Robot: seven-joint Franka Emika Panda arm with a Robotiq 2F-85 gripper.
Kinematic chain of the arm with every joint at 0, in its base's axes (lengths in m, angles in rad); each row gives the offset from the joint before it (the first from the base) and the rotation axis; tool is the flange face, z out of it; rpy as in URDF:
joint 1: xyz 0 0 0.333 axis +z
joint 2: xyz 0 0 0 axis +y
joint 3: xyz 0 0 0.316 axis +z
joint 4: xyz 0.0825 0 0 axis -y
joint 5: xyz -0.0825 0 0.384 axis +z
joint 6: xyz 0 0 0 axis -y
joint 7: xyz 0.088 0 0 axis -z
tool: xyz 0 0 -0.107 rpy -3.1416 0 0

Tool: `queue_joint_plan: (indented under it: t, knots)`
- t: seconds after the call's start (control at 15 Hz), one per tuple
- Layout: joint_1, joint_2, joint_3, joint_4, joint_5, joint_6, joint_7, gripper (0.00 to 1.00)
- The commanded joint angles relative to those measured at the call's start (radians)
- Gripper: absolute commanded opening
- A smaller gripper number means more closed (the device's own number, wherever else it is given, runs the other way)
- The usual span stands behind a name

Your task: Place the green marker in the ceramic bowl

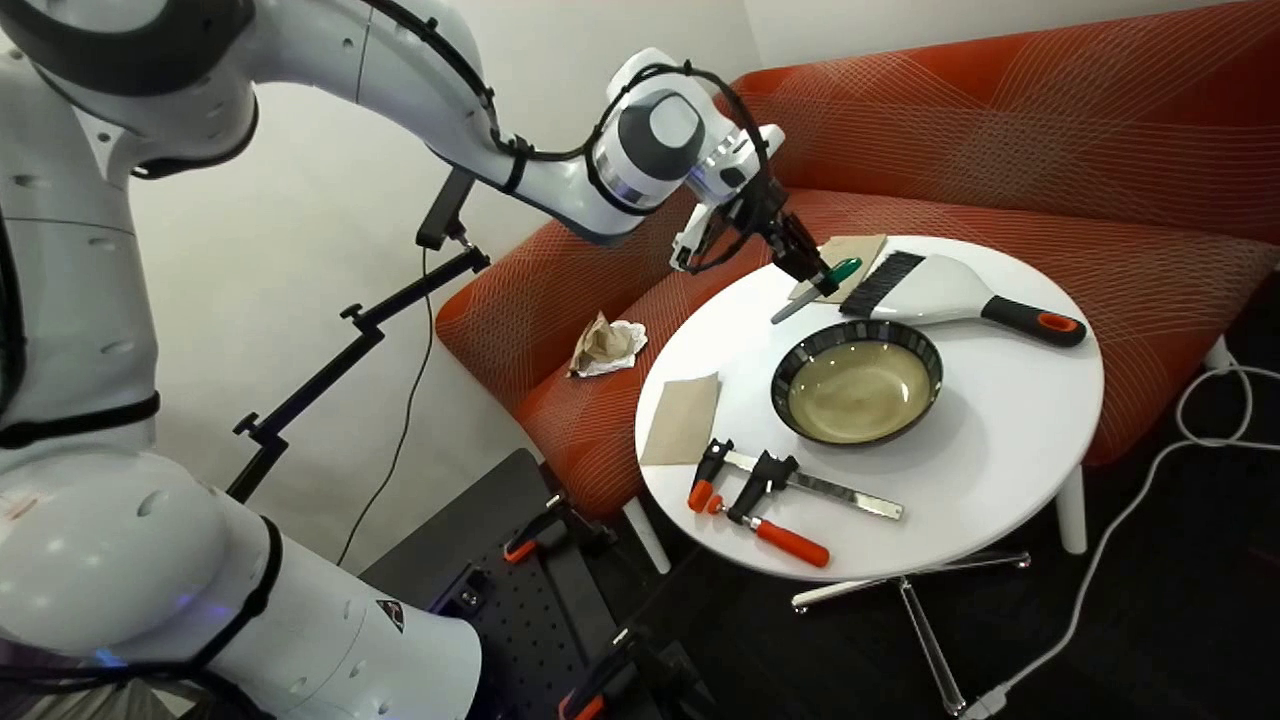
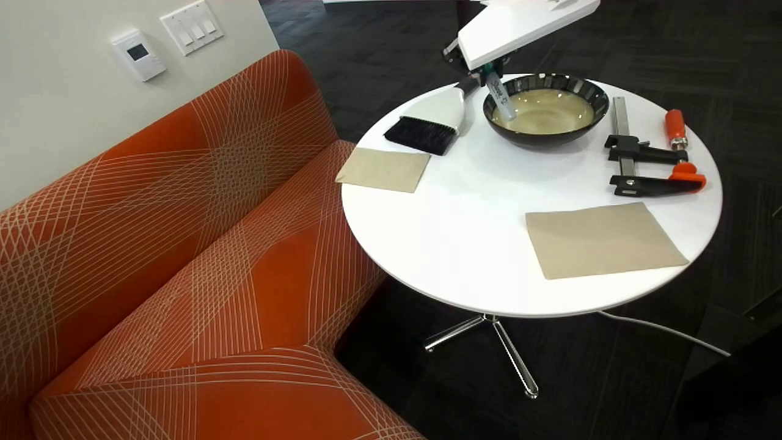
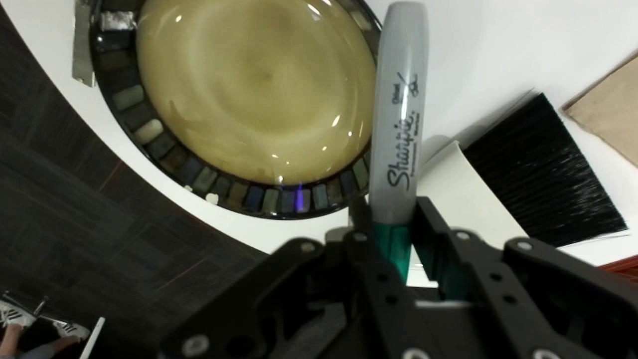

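- The gripper (image 3: 394, 214) has its jaws closed on the green marker (image 3: 398, 114), near the place where its grey and green parts meet.
- This marker is in the air, tilted, with the grey end lower, near the rim of the ceramic bowl (image 1: 858, 390); if it is directly above the bowl, I cannot tell surely.
- The bowl stands upright on the round white table (image 1: 1000, 420).
- On opposite sides of the bowl lie a brush (image 2: 438, 111) and a clamp (image 2: 627, 148).
- One brown sheet (image 2: 385, 170) lies near the brush, another sheet (image 2: 602, 240) near the clamp.
- Beside the table is the red sofa (image 1: 1000, 130).
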Motion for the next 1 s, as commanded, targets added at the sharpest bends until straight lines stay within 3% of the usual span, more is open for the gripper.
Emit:
queue_joint_plan:
  t: [0.0,0.33,0.73,0.8,0.87,0.93]
  knots:
    - [-0.166,-0.009,0.105,0.047,0.009,-0.008,-0.054,0.06]
    - [-0.33,0.013,0.209,0.098,0.047,-0.045,-0.133,0.06]
    - [-0.384,0.045,0.252,0.12,0.08,-0.094,-0.17,0.06]
    - [-0.384,0.048,0.252,0.123,0.08,-0.107,-0.164,0.51]
    - [-0.385,0.049,0.253,0.124,0.081,-0.114,-0.163,0.51]
    - [-0.385,0.047,0.252,0.122,0.082,-0.118,-0.16,0.58]
